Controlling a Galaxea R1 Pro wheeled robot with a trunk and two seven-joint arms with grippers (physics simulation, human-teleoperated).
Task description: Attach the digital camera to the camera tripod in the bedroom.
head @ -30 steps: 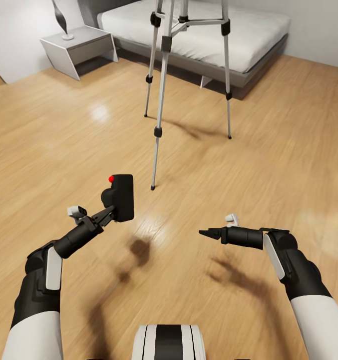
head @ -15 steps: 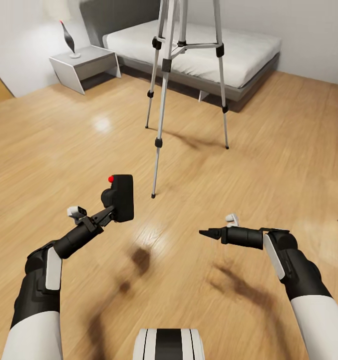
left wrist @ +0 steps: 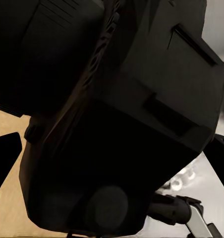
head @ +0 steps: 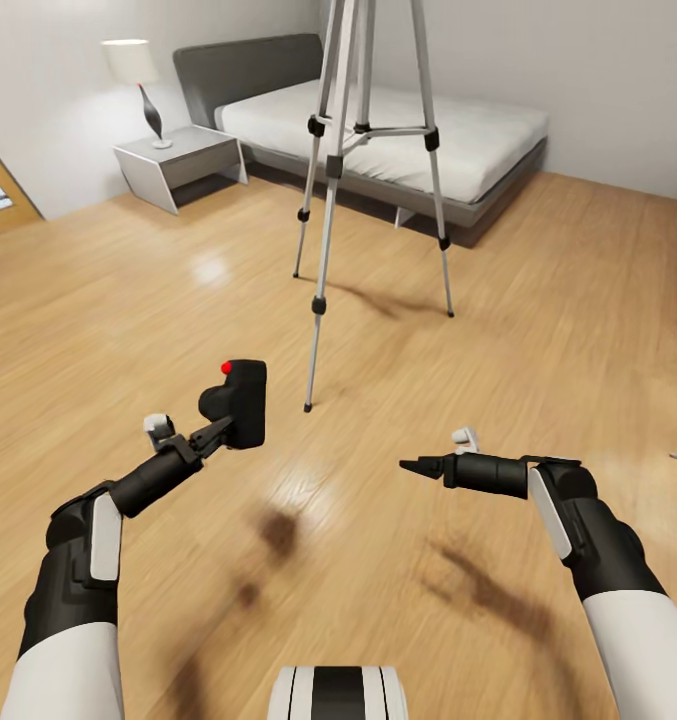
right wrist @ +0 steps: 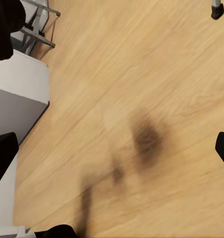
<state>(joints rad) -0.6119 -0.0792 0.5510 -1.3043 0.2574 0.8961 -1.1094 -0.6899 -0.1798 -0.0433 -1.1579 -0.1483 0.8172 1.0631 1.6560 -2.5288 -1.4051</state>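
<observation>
Ahead, bare floor (head: 538,330) before tripod (head: 323,200)

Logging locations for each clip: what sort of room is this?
A bedroom, it seems: a grey bed against the wall, a nightstand with a lamp beside it, and a light wood floor.

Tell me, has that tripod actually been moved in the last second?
No. The camera tripod sits differently in the head view, but the bed behind it and the nightstand shifted along with it, so the camera moved.
</observation>
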